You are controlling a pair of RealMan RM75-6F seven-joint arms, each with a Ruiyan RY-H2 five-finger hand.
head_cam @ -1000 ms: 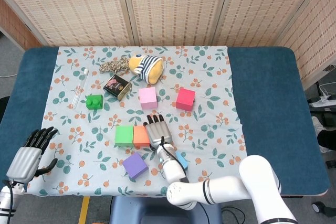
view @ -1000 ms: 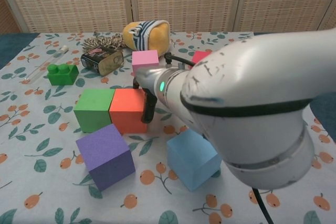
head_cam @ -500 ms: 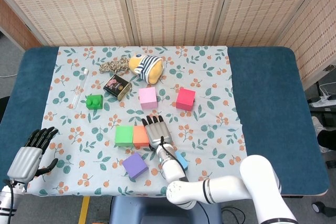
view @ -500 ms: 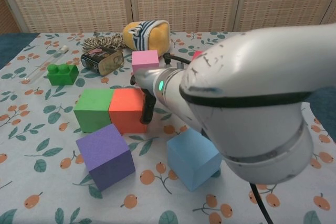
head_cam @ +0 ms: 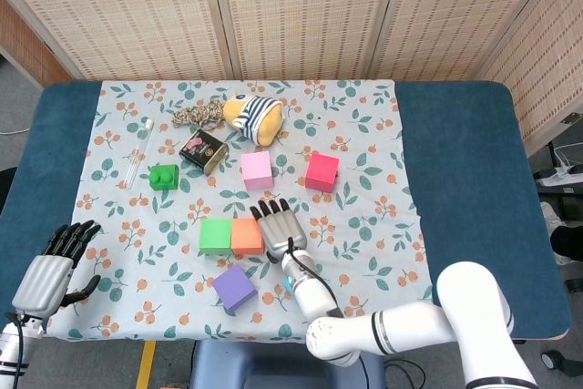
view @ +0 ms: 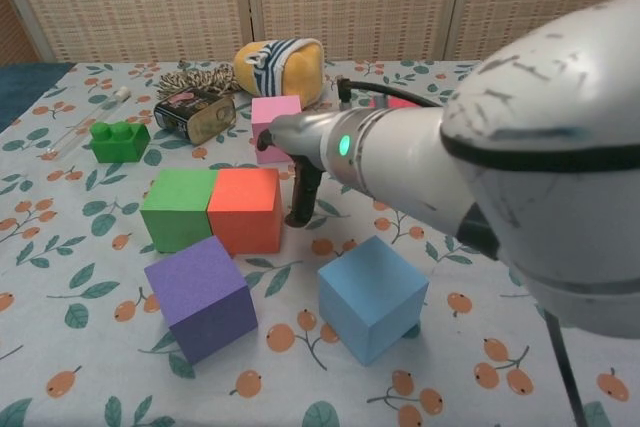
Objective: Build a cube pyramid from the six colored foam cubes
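Both hands empty, fingers spread: right hand (head_cam: 279, 227) beside orange cube (head_cam: 246, 237); left hand (head_cam: 53, 268) table edge.

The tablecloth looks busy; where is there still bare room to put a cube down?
Free patches: the cloth's right side, right of the red cube, and the left strip between the green brick and green cube. Crowded: the middle, where the right hand sits beside the orange cube, with purple cube and blue cube close.
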